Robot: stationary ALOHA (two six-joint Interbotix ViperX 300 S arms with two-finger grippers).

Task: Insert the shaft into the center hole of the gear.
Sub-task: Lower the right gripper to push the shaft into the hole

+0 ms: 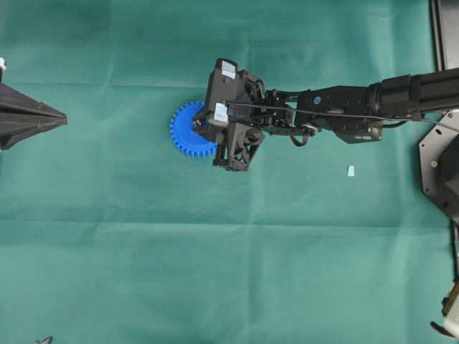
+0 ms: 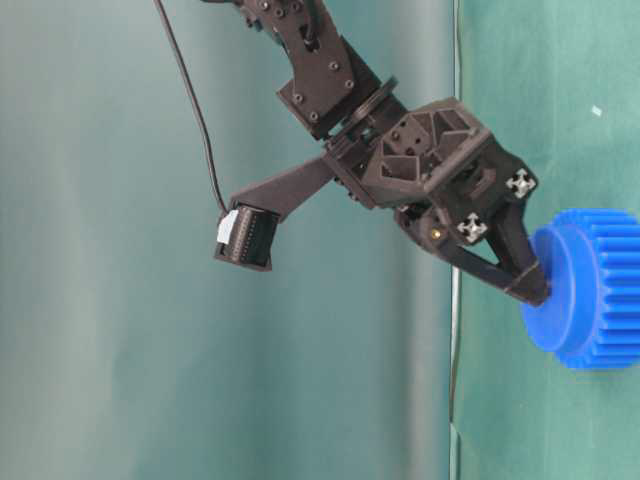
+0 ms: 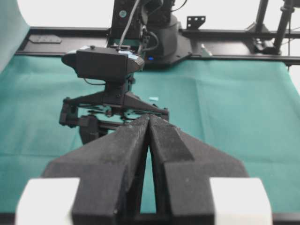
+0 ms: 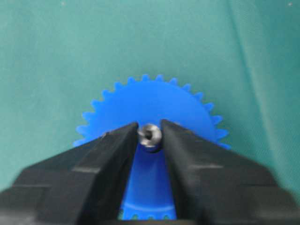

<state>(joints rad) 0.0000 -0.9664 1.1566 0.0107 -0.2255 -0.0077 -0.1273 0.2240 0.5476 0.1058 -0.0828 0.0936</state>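
Taking the gear (image 1: 188, 130) as our landmark on the green worktop (image 1: 143, 251), we start at the far left, where the left claw (image 3: 149, 123) rests well apart from the gear with its two pads pressed together, holding nothing.

The gear lies flat. In the right wrist view the shaft (image 4: 150, 135) stands at the gear's middle, its shiny end facing the camera, seemingly seated in the center hole. The right claw (image 4: 150, 136) sits over the hub with a finger on either side of the shaft. We see no gaps between pads and pin, so we judge the jaws are closed and the pin still held.

To finish well, we would spread the fingers evenly so neither drags the shaft sideways, then lift straight away from the gear, without any twist of the wrist. If the pin leans as we go, we should stop and press it down again.

To the right of the gear, a small pale scrap (image 1: 351, 170) lies apart on the cloth; it is not our concern.

The hole itself is covered by the shaft, so we cannot tell how deep the pin sits. The overhead view hides the hub under the claw, and the table-level view shows no pin at all.
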